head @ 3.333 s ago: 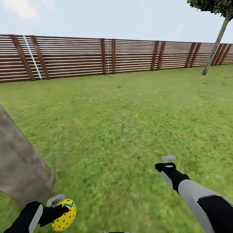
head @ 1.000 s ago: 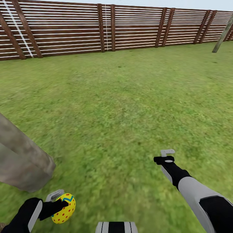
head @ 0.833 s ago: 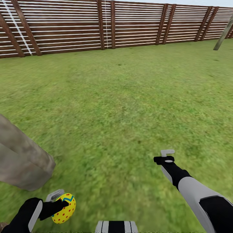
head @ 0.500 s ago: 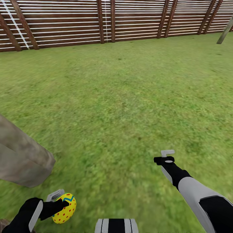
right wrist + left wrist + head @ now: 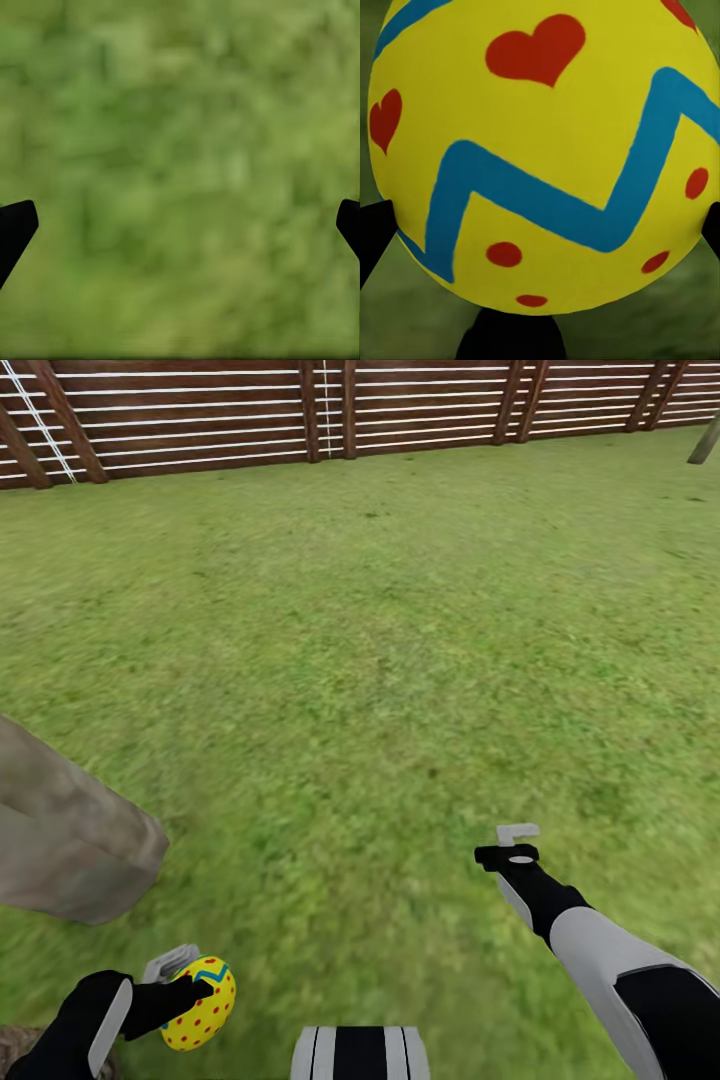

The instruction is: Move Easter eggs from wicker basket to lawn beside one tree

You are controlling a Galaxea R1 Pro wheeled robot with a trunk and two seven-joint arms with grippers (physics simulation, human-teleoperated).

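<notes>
Green lawn [image 5: 380, 660] stretches from the robot to a brown slat fence [image 5: 200, 420] along the far edge of the garden. At near left, the thick grey-brown trunk of a tree [image 5: 70, 840] leans into the head view, its base on the grass. Just in front of that trunk, the left gripper [image 5: 180, 985] is clamped on a yellow egg [image 5: 200, 1005] marked with red dots and a blue-green zigzag, held above the grass close to the tree. From the left wrist, the egg [image 5: 540, 157] looms large between the dark fingertips [image 5: 375, 232], its red hearts and zigzag stripe plain to see. At near right, the right arm reaches out over bare grass, well apart from the egg; its gripper [image 5: 515, 840] holds nothing. From the right wrist, the black fingertips [image 5: 16, 225] stand wide apart over blurred grass [image 5: 180, 165]. A thin leaning trunk [image 5: 703, 445] shows at far right beside the fence.
</notes>
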